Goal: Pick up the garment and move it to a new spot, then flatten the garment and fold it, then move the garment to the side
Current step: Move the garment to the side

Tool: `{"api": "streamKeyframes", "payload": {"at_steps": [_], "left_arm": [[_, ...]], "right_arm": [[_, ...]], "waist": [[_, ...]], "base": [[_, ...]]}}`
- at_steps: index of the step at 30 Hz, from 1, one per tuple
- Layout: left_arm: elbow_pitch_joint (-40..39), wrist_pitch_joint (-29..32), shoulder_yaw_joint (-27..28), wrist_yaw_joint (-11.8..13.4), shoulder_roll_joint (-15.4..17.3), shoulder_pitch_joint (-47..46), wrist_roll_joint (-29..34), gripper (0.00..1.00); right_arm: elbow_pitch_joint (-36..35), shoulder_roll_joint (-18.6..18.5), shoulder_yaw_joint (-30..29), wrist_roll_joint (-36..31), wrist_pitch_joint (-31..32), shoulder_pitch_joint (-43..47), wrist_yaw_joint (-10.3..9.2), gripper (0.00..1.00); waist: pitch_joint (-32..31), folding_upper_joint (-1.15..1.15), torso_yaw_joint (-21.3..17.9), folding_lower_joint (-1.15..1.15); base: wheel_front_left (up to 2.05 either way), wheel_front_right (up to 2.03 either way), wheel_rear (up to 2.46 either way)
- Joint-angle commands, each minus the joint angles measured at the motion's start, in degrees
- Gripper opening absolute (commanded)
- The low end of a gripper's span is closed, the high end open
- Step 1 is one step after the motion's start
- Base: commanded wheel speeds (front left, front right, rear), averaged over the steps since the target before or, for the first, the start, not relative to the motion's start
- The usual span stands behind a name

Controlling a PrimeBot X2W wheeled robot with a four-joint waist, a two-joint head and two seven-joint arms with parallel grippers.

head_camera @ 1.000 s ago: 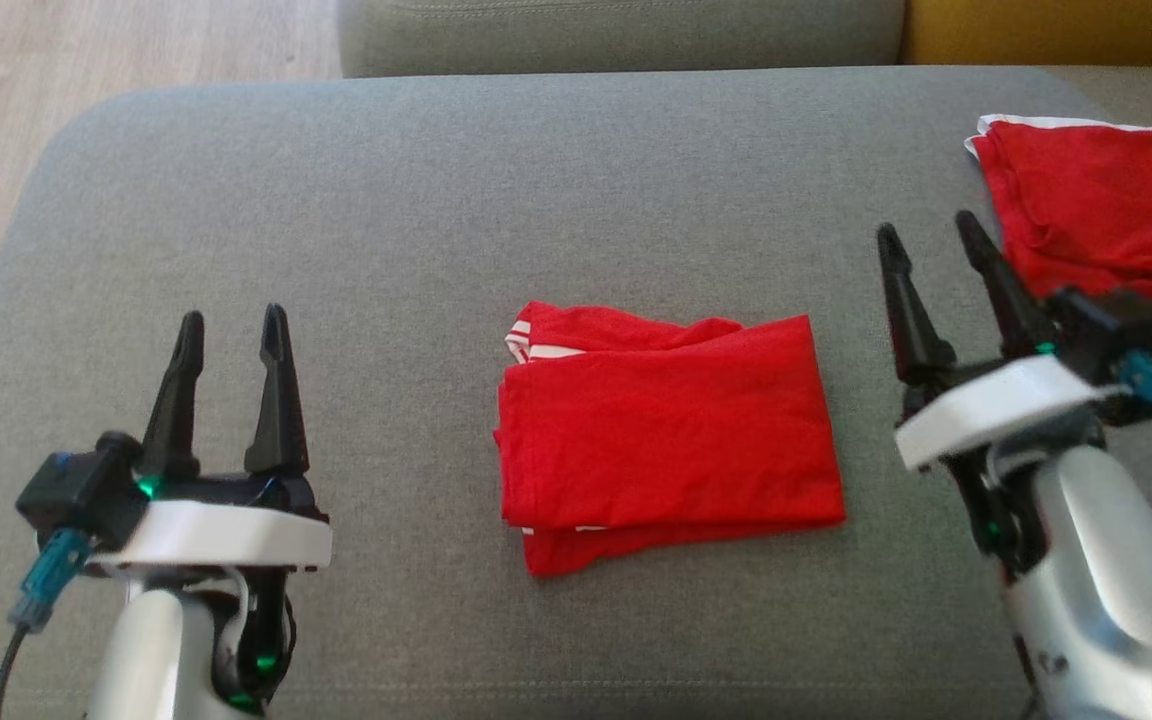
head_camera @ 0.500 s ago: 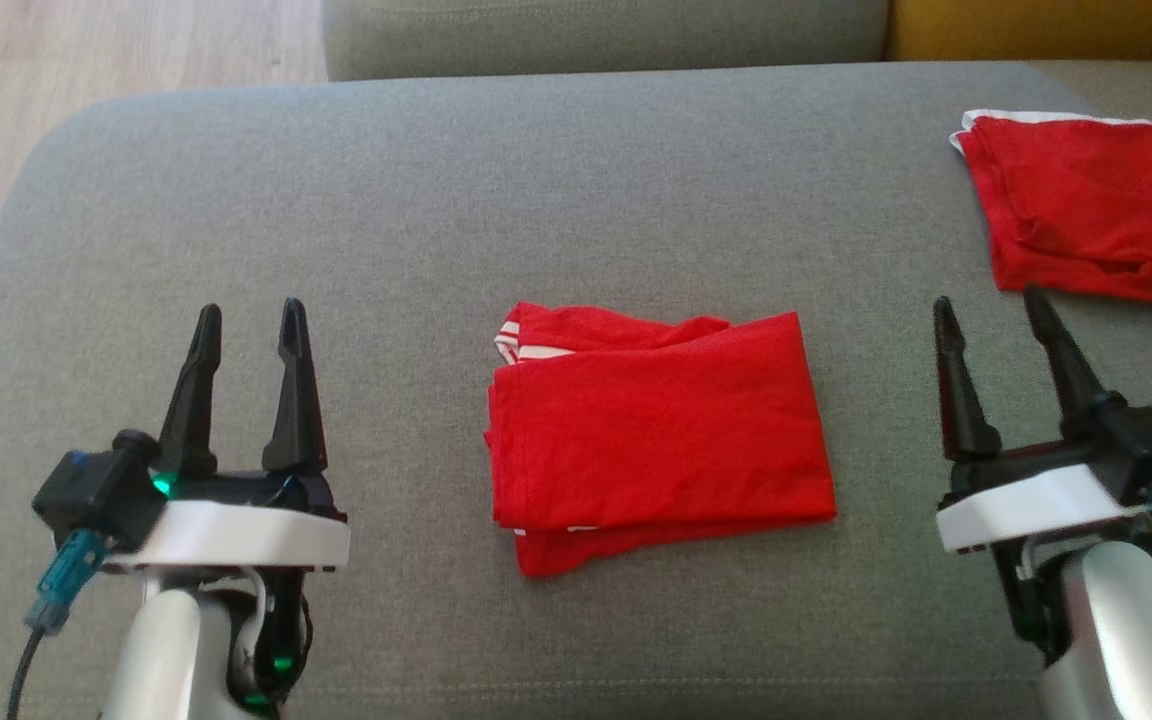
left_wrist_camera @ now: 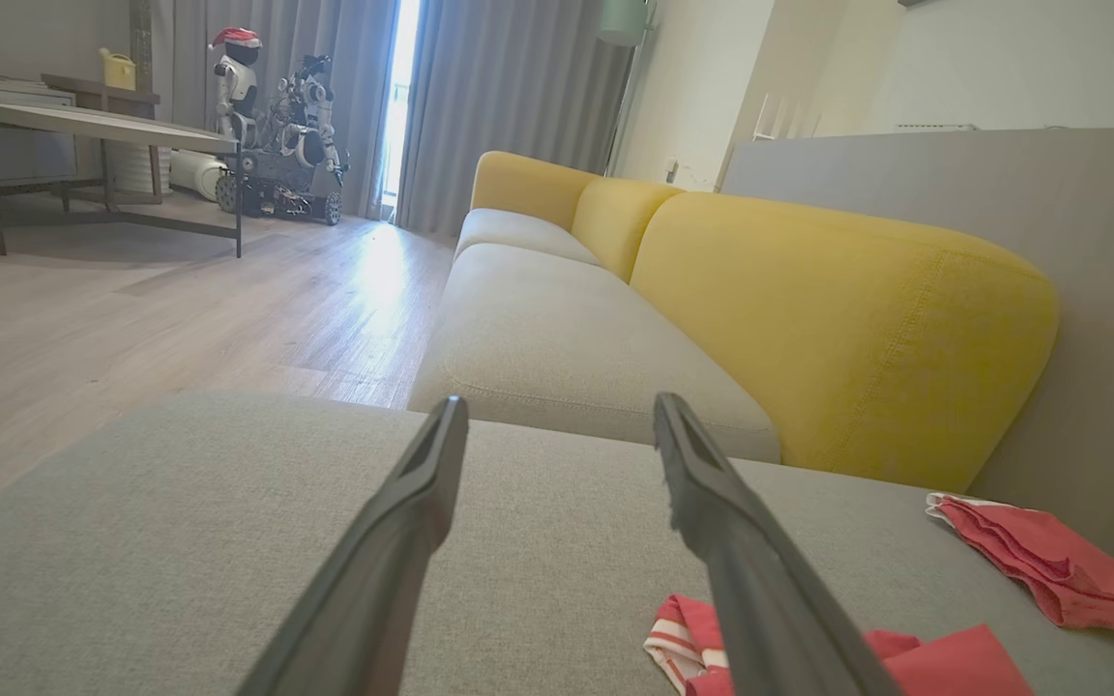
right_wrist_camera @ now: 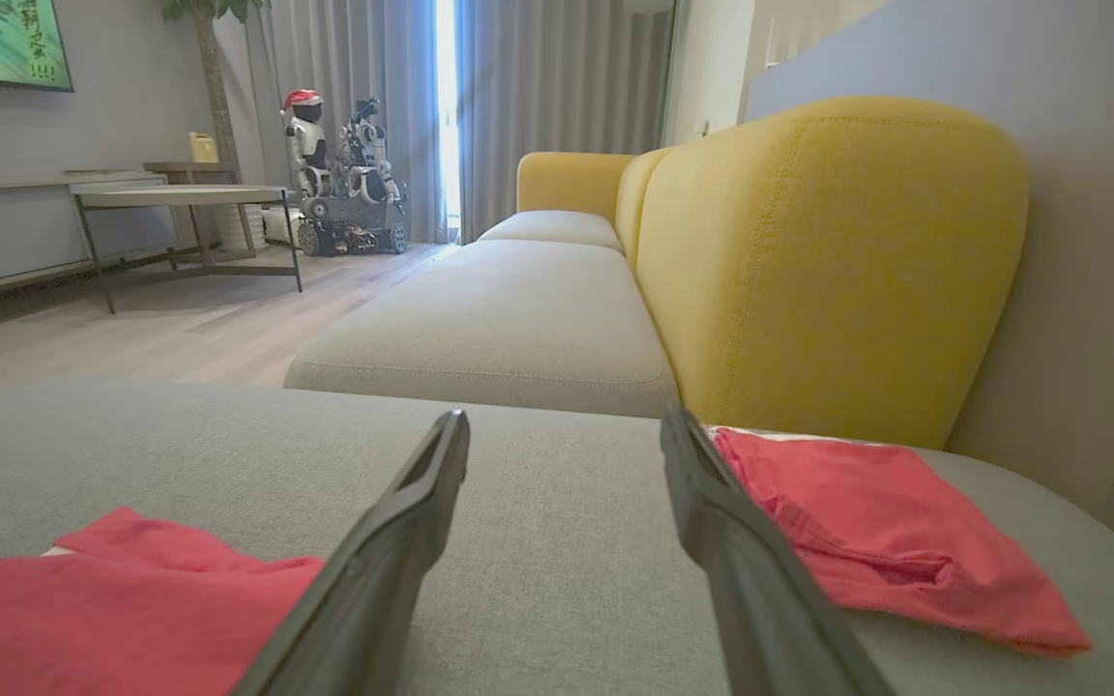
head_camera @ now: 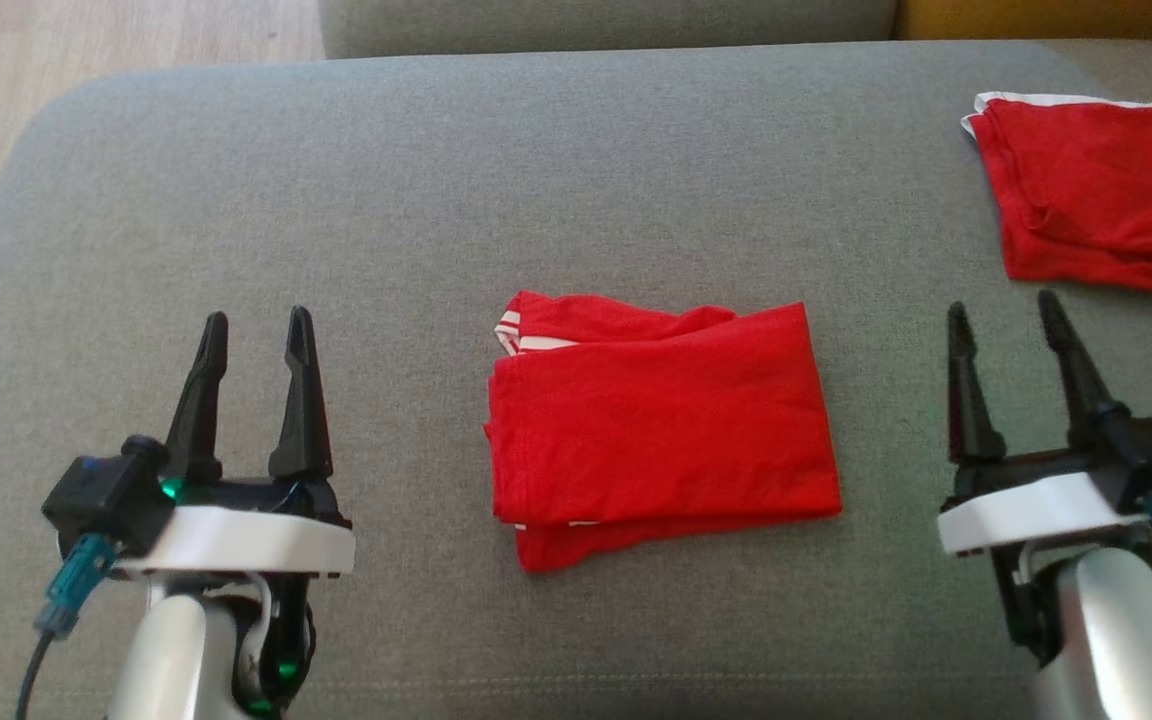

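You are working over a wide grey cushion (head_camera: 576, 150), which is spreading out on every side of the red garment (head_camera: 661, 425). The garment is lying folded, so you are likely heading into the move to the side. Another folded red cloth (head_camera: 1096, 190) is resting well right of the garment, farther back. Be pinching all the garment's layers at both side edges, lifting evenly so the fold is not slipping. The left tool (head_camera: 256, 318) is hovering well left of the garment, the right tool (head_camera: 1001, 302) well right; both are standing open, holding nothing.
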Motion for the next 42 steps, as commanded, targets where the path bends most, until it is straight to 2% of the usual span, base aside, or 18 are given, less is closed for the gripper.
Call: {"api": "streamKeyframes", "payload": {"at_steps": [1,6,14,25,26,27,34,42], "left_arm": [[-1.7,-0.3,1.8,0.2,0.4,-1.7,0.2,1.00],[-1.5,-0.3,1.4,-0.1,0.4,-2.4,0.2,1.00],[-0.5,-0.3,0.2,-0.3,0.4,-3.4,-0.5,1.00],[-0.6,-0.3,0.0,-0.3,0.4,-4.8,-0.8,1.00],[-0.5,-0.3,-0.1,-0.3,0.4,-5.0,-0.8,1.00],[-0.5,-0.3,-0.2,-0.3,0.4,-5.1,-0.7,1.00],[-0.5,-0.3,-0.4,-0.4,0.4,-5.6,-0.2,1.00],[-1.0,-0.3,-0.6,-0.7,0.4,-6.2,0.3,1.00]], "right_arm": [[-1.2,0.3,2.2,0.6,-0.9,-0.5,0.37,1.00],[3.2,0.5,6.2,2.3,0.5,-1.3,0.37,1.00],[13.0,1.4,10.5,9.7,5.7,-4.7,0.37,1.00],[21.0,1.6,12.7,11.5,5.0,-9.6,0.37,1.00],[21.8,1.6,13.2,11.7,5.1,-10.1,0.37,0.74],[22.5,1.6,13.6,11.6,5.2,-10.6,0.37,0.00],[24.8,-0.4,15.8,9.0,2.5,-14.1,0.37,0.00],[21.7,-5.9,18.3,4.7,1.5,-20.5,0.37,0.00]], "waist": [[0.1,0.00,0.0,0.00],[0.9,0.00,0.4,0.00],[3.1,0.00,2.0,0.00],[5.7,0.00,3.9,0.00],[5.9,0.00,4.0,0.00],[6.1,0.00,4.1,0.00],[6.4,0.00,4.0,0.00],[6.5,0.00,1.3,0.00]], "base": [[0.00,0.00,0.00],[0.00,0.00,0.00],[0.00,0.00,0.00],[0.00,0.00,0.00],[0.00,0.00,0.00],[0.00,0.00,0.00],[0.00,0.00,0.00],[0.00,0.00,0.00]]}}
